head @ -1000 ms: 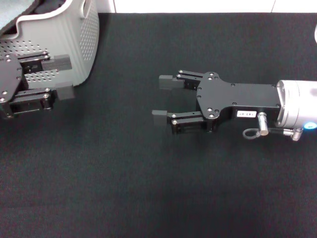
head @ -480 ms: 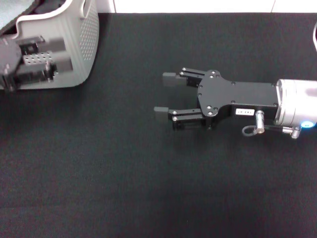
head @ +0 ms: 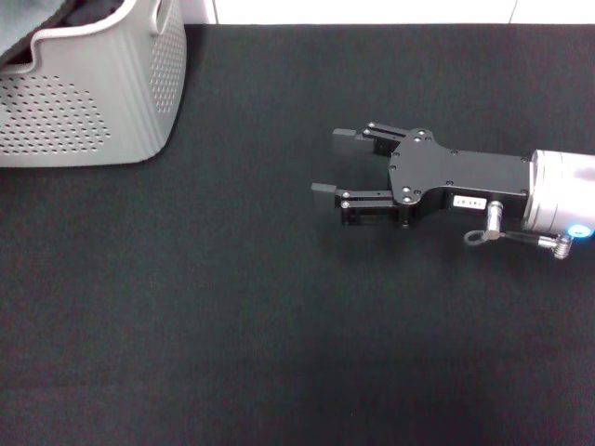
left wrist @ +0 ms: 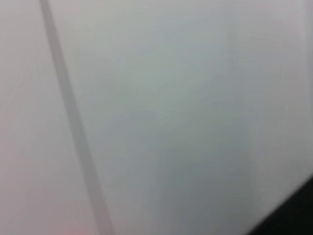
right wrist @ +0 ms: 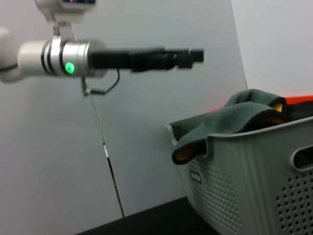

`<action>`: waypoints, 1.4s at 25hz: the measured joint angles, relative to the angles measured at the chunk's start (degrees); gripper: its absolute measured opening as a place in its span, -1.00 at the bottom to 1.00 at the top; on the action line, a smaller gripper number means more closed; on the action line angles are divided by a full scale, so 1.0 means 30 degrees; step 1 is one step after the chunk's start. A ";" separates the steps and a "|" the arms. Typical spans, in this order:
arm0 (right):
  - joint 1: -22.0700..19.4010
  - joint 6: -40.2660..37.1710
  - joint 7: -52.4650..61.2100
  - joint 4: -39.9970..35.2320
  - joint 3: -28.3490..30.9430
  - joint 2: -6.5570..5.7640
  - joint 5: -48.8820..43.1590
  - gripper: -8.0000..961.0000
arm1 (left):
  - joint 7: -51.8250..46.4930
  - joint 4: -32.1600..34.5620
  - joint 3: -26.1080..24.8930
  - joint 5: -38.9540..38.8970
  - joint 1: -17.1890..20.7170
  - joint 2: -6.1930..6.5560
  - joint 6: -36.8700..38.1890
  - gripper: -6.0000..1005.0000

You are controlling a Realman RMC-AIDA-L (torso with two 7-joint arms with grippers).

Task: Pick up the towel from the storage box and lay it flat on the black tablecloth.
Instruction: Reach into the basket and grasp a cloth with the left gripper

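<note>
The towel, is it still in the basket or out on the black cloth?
In. The towel sits bunched in the storage box, one corner drooping over its rim; none lies on the black tablecloth.

The light grey perforated plastic storage box (head: 88, 102) stands on the wide matte black tablecloth (head: 279, 325), well left of and beyond the right gripper (head: 325, 167); the grey-and-orange towel (right wrist: 239, 120) lies in it, below the raised left gripper (right wrist: 195, 56).

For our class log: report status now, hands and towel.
Right hand open, empty, over black tablecloth. Left hand raised above storage box. Towel in box.
</note>
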 joint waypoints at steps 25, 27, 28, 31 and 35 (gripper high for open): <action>-0.0921 -0.0001 -0.0428 0.0520 0.0070 0.0003 0.0602 0.82 | -0.2118 -0.4307 0.0991 1.1965 -0.5223 0.0500 -0.3230 0.31; -0.0906 -0.0009 -0.0550 0.0527 0.0071 0.0003 0.0636 0.82 | -0.2266 -0.4343 0.0994 1.2046 -0.5206 0.0469 -0.3366 0.31; -0.0905 -0.0012 -0.0622 0.0531 0.0075 0.0003 0.0655 0.82 | -0.2411 -0.4395 0.0998 1.2077 -0.5207 0.0468 -0.3376 0.30; -0.0968 -0.0041 -0.0712 0.0534 0.0079 0.0003 0.0731 0.82 | -0.2667 -0.4500 0.1013 1.2138 -0.5219 0.0502 -0.3326 0.30; -0.1050 -0.0156 -0.0715 0.0552 0.0079 0.0003 0.0741 0.82 | -0.2695 -0.4534 0.1091 1.2160 -0.5263 0.0504 -0.3213 0.30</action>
